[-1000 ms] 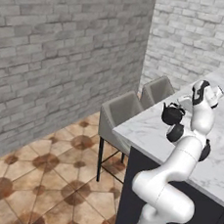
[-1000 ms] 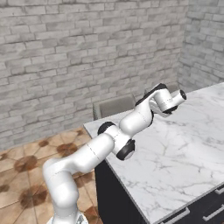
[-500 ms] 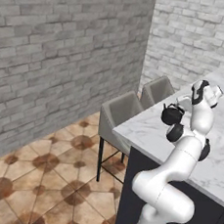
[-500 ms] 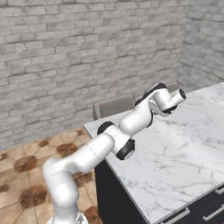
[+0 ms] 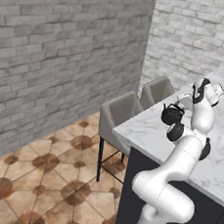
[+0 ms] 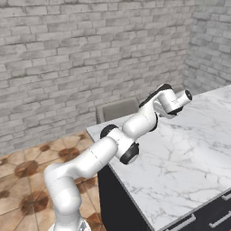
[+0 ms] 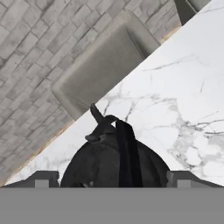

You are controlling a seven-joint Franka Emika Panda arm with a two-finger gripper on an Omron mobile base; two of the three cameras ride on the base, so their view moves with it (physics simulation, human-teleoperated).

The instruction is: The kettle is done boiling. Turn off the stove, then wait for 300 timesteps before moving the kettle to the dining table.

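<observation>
The small squat black kettle (image 5: 173,114) with an arched top handle, a short spout and a lid knob stands upright on the long white grey-veined marble counter (image 5: 151,131), near the edge that faces the chairs. In the hand view the kettle (image 7: 114,159) sits low in the middle, its handle running as a dark band over the lid and its spout pointing toward the counter (image 7: 175,100) edge. The pincer (image 7: 113,179) is released: its two dark finger tips (image 7: 41,178) stand wide apart, one on each side of the kettle's body, with a gap between each tip and the black wall. In the left base view the white arm rises from the lower right, and its hand is just beside and above the kettle.

Two grey upholstered chairs stand against the counter's long side: the nearer chair (image 5: 119,116) just beyond the kettle, the farther chair (image 5: 157,89) next along. The nearer chair's back (image 7: 103,61) shows past the marble edge. Under the chairs lies a brown patterned tile floor (image 5: 43,175), and a grey brick wall (image 5: 67,45) rises behind them.
</observation>
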